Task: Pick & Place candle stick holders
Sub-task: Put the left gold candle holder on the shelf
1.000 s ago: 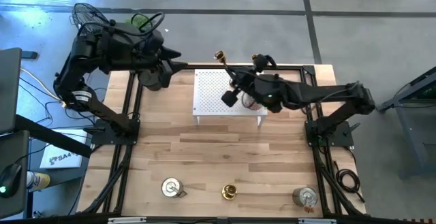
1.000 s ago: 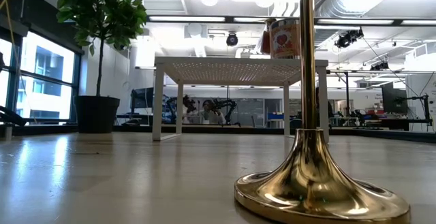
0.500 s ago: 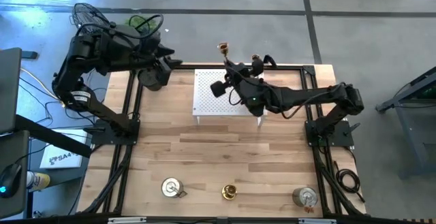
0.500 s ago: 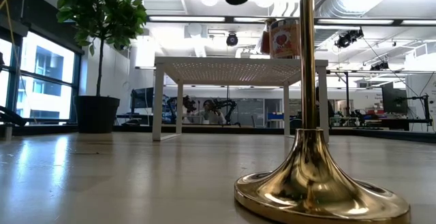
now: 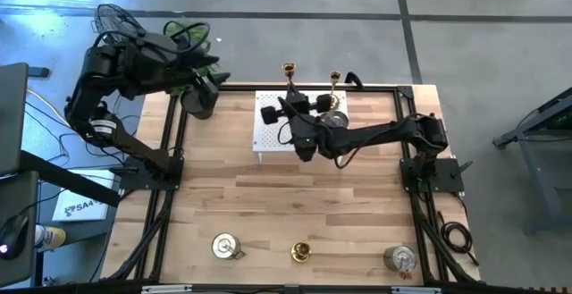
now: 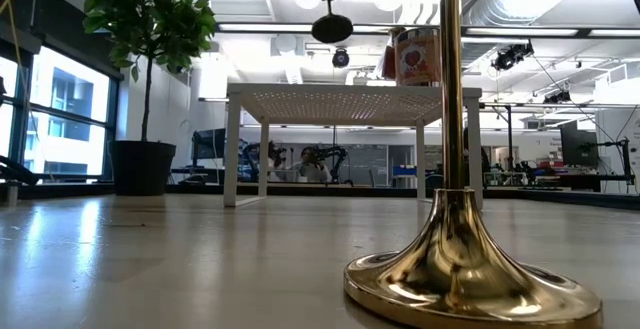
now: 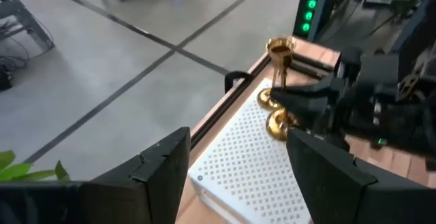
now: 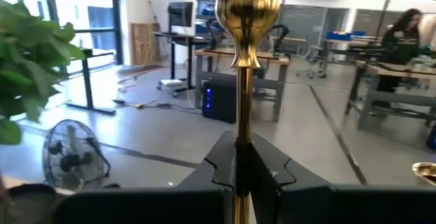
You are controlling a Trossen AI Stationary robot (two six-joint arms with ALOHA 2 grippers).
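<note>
The right claw (image 5: 288, 100), clamped on a gold holder's (image 5: 289, 68) stem, carries it over the white rack (image 5: 273, 129); next, lowering it; the left claw (image 5: 212, 80) waits half-open, empty

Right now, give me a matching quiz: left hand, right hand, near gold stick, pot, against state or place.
Things:
1. left hand
2. right hand
3. near gold stick
4. pot

State or place:
A. shut on the held stick, at its stem
B. far left corner of the table
C. open, empty
D. near edge, between two silver holders

Pairs: 1-C, 2-A, 3-D, 4-B
</note>
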